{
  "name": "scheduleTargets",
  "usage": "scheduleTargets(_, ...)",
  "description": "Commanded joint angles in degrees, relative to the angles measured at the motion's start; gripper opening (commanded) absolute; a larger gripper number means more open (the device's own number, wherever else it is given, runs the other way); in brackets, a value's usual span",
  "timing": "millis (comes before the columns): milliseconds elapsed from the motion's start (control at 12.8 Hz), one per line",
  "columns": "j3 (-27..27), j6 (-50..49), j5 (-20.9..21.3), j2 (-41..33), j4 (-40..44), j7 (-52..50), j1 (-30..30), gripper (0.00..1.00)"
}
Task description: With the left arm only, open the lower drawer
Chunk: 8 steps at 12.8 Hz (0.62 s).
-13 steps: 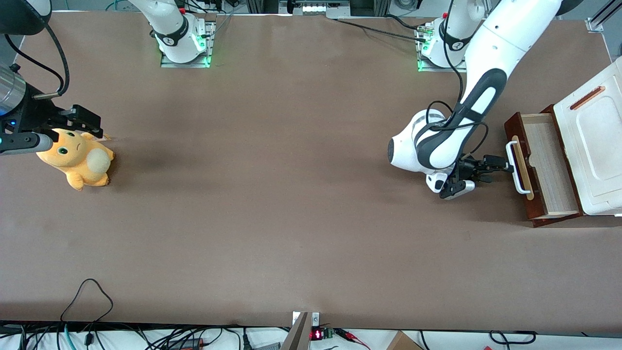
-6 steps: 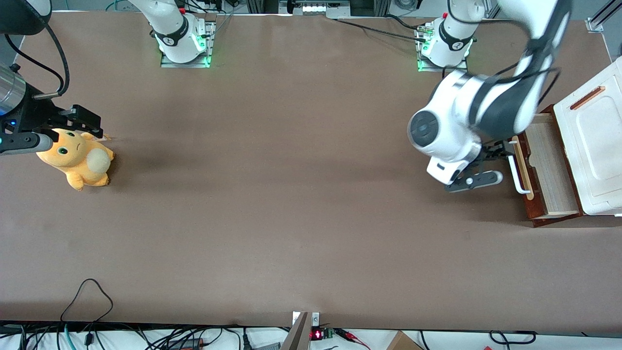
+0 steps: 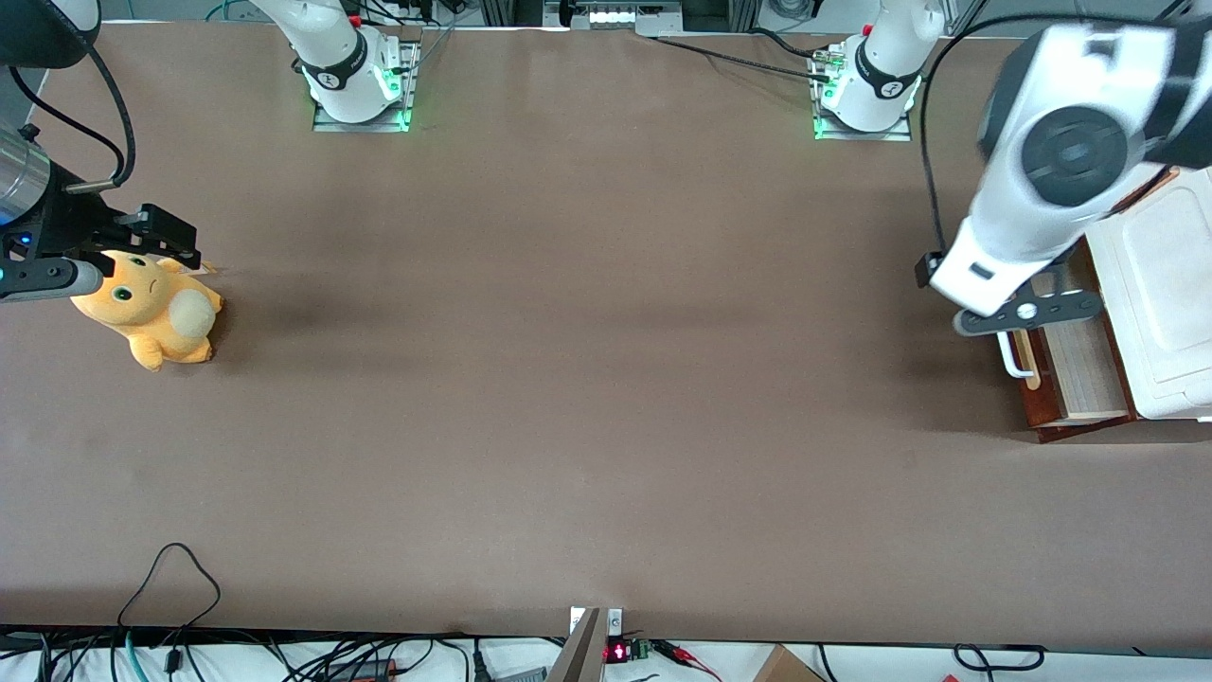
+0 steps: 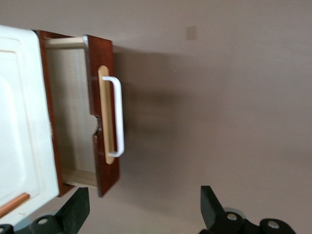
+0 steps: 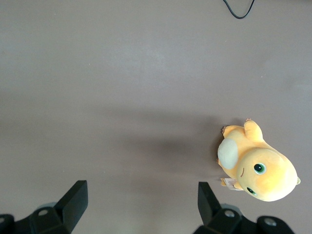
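Note:
The lower drawer stands pulled out from under the white box-like top, with its light wood inside showing. Its white loop handle faces the table's middle. The left arm hangs high over the drawer and covers part of it in the front view, where its wrist hides only part of the gripper. In the left wrist view the drawer's red-brown front and handle lie well below the gripper. The gripper is open, its fingers wide apart with only bare table between them.
An orange plush toy lies toward the parked arm's end of the table. The two arm bases stand at the edge farthest from the front camera. Cables lie along the nearest edge. A copper-coloured bar sits on the white top.
The gripper has left the drawer handle. The left arm has risen and swung over the drawer toward the working arm's end. The drawer stays pulled out.

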Motion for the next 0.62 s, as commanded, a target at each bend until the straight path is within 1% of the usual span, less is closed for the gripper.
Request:
scheduleTargets(0, 7.19, 0.58, -10.05, -4.38, -0.47, 8.89, -1.4, 1.0)
scheduleTargets(78, 9.74, 1.28, -12.87, -5.17, -0.48, 12.59, -1.67, 1.0)
scheduleTargets(156, 11.68, 1.55, -13.95, -5.53, -0.48, 15.06, -1.93, 1.0)
scheduleTargets(468, 12.14, 1.55, -14.04, -6.94, -0.74, 15.79, -2.38, 1.0)
scheduleTargets(545, 12.14, 1.55, -14.74, -6.94, -0.65, 15.61, -2.38, 1.0)
